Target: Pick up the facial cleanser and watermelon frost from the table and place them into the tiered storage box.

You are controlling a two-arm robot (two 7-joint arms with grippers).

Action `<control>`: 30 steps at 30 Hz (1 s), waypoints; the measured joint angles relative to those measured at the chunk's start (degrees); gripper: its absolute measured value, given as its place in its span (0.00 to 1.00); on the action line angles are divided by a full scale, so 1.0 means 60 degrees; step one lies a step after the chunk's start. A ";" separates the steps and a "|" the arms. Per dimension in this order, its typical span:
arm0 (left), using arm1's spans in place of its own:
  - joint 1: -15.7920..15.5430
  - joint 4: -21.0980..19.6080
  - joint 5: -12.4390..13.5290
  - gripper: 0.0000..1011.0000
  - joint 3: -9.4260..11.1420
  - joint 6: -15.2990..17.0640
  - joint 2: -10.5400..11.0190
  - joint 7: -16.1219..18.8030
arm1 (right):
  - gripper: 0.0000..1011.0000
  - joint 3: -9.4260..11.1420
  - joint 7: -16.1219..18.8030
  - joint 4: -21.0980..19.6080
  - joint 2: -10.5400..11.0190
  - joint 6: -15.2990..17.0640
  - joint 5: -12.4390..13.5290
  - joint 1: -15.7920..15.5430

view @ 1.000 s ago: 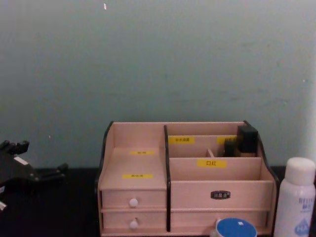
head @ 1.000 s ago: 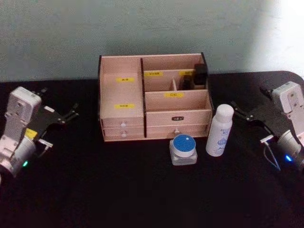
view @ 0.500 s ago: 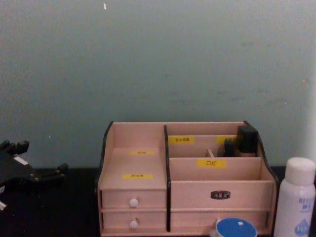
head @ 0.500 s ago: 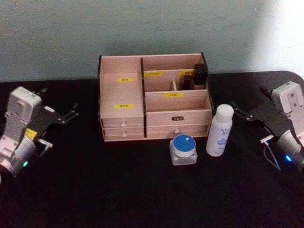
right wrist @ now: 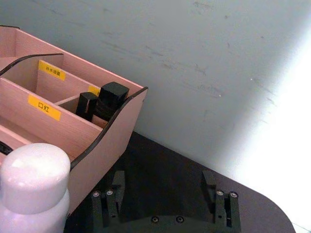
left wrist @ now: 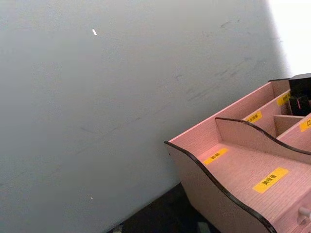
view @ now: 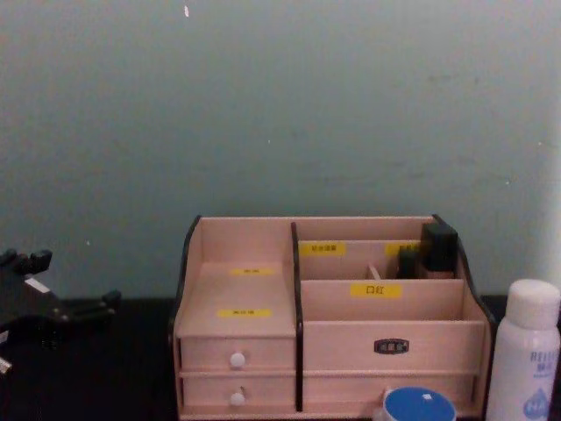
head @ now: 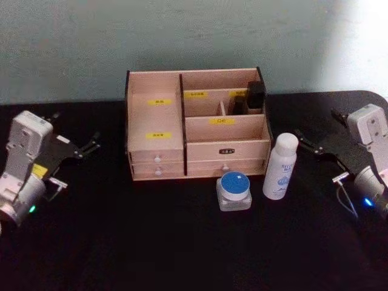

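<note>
On the black table (head: pixel 182 254), the box (head: pixel 156 118) stood at the back near the wall, its drawers facing the robot. The left gripper (head: pixel 91 143) hung well to the box's left and the right gripper (head: pixel 304 142) near the right of the bottle (head: pixel 280 167), both with fingers spread wide and holding nothing. The bottle stood upright on the table just before the box's right front corner, with the jar (head: pixel 234 191) just beside it on its left.
</note>
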 joint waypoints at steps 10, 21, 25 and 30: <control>0.0000 0.0000 0.0000 0.99 0.0000 0.0000 0.0000 0.0000 | 0.99 0.0000 0.0000 0.0000 0.0000 0.0000 0.0001 0.0000; 0.0000 0.0000 0.0000 0.99 0.0000 0.0000 0.0000 0.0000 | 0.99 0.0355 0.0217 -0.0493 0.0131 0.0264 0.0153 -0.0392; -0.0001 0.0000 0.0000 0.99 0.0000 0.0000 0.0000 0.0000 | 0.99 0.0606 0.0380 -0.0989 0.0348 0.0591 0.0405 -0.0822; 0.0000 0.0000 0.0000 0.99 0.0000 0.0000 0.0000 0.0000 | 0.99 0.0954 0.0576 -0.1740 0.0736 0.1058 0.0664 -0.1502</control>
